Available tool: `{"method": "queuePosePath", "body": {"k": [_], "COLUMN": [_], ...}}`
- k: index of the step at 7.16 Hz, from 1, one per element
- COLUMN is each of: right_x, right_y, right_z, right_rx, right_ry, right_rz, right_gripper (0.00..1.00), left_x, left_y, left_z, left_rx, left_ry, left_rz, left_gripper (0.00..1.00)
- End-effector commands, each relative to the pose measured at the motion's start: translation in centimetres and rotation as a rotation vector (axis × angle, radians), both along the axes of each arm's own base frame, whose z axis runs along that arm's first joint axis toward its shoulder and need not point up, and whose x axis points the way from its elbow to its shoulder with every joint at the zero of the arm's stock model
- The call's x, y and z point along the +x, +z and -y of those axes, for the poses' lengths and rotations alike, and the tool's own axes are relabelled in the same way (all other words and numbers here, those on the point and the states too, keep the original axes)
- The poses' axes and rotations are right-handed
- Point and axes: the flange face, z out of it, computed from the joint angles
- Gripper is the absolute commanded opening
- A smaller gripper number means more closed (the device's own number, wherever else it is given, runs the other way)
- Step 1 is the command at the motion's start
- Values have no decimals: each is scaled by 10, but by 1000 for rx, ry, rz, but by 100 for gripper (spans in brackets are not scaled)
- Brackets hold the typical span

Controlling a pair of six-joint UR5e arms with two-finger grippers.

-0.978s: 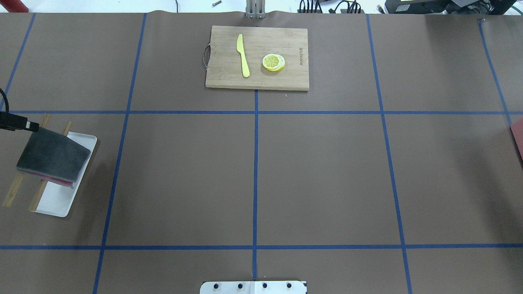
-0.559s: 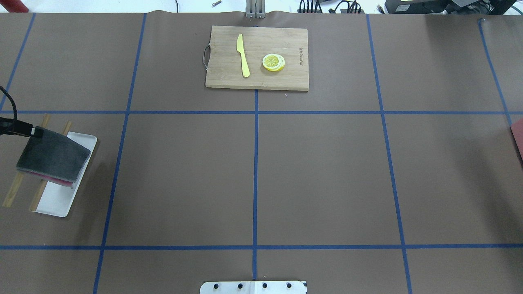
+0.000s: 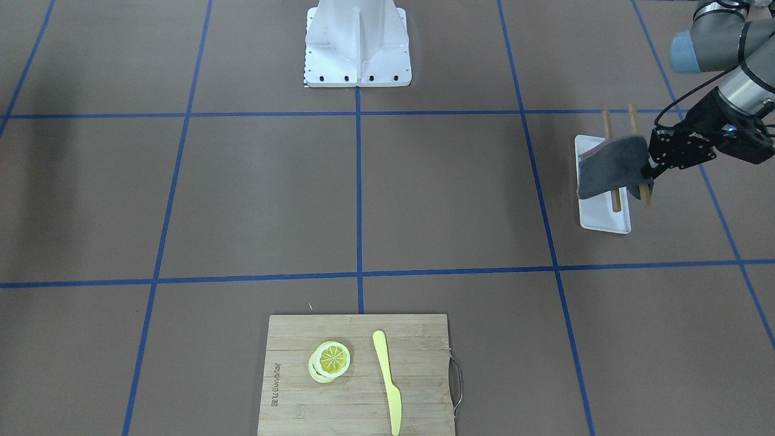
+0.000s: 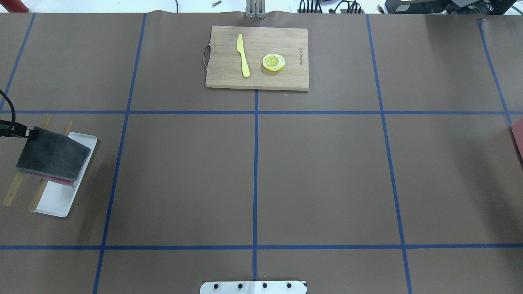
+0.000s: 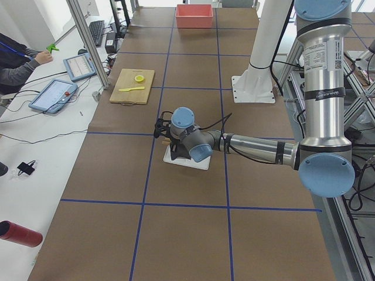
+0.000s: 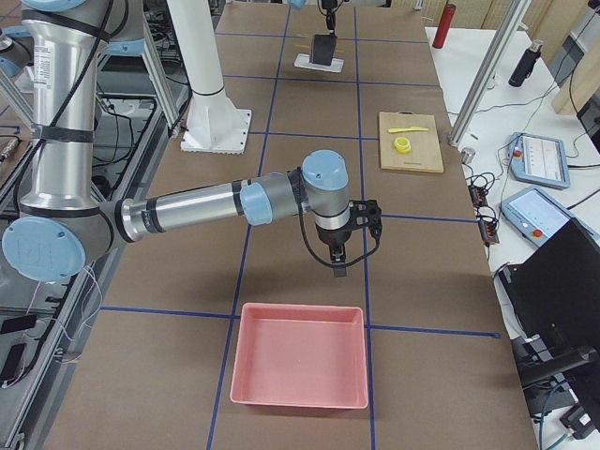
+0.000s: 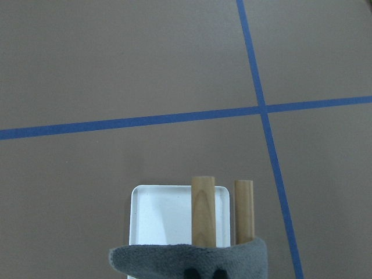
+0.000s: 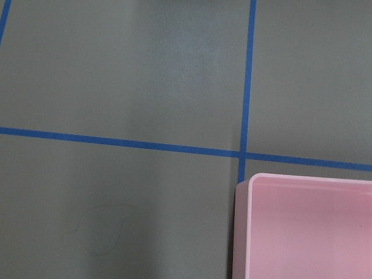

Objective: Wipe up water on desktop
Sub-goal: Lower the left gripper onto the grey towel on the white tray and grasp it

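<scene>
My left hand grips the grey cloth over the white tray; fetching step, I judge. Next, carry it across the surface to wipe

Brown desktop gridded with blue tape, grey cloth, white tray, yellow knife

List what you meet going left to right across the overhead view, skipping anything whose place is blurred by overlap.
grey cloth → yellow knife → lemon slices → pink bin, only its edge showing at the right border.
</scene>
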Motion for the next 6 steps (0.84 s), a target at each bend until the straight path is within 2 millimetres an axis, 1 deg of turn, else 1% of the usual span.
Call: {"method": "queuePosePath", "body": {"k": [1,3,4,5,6], "right_x": [0,0,0,0,-1], "right_y": [0,-2,-9,-15,-18], "right_z": [0,0,1,1,3], "right_rx": [-1,8,52,109,125], "right_ry": [-1,-3,-4,-2,-3], "right_rz": [1,3,6,14,18], "right_gripper": [100,100,100,100,100], "left_x": [-2,-10,-17,-29,-32], "left_y": [-1,-17,-22,-29,-48], "left_z": [-1,-4,1,9,25], "left_rx": [5,27,38,43,-22], "left_ry": [-3,-10,-35,-70,-140], "left_rz": [-2,-21,-21,-27,-69], "left_gripper": [0,0,0,0,0]}}
